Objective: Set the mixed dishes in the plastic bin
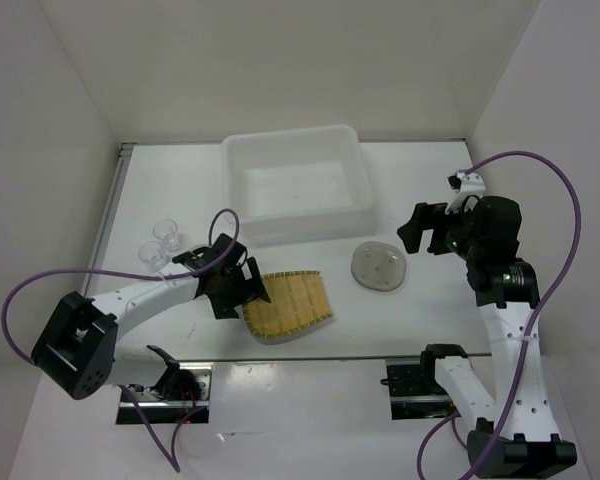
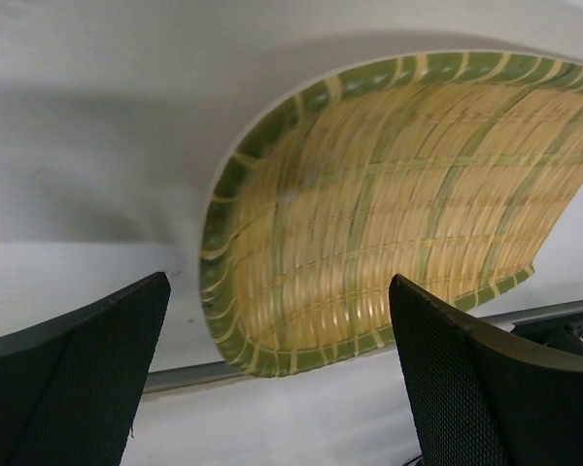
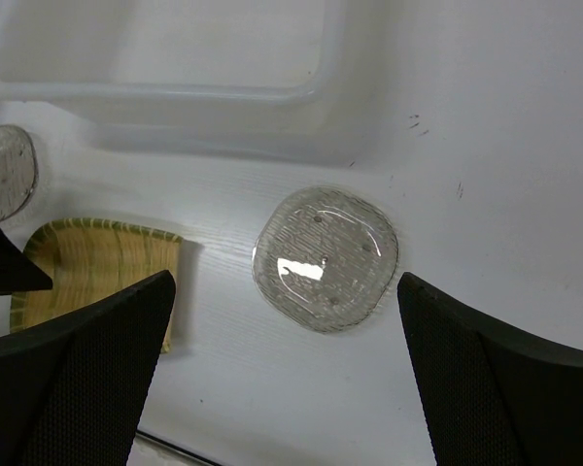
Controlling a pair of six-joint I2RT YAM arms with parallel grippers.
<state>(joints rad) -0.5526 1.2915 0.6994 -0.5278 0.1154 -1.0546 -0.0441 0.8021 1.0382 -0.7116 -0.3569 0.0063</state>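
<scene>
- The tan plate (image 2: 389, 214): woven basket-look pattern with a green rim, smooth, faint sheen.
- The greyish plate (image 3: 325, 257) just in front of the plastic bin (image 1: 290, 135): translucent, finely ribbed, glossy.
- The plastic bin: milky translucent plastic, smooth.
- The table (image 3: 486, 146): white, matt, a few dark marks.

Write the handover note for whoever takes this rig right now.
Left gripper open at the tan plate's left edge, not gripping. Right gripper open, above a round translucent plate. Both plates lie on the table in front of the plastic bin; clear glass cups stand to its left. A second greyish plate shows only at the right wrist view's edge. Done: nothing, the bin holds no dish. Left: all dishes.
</scene>
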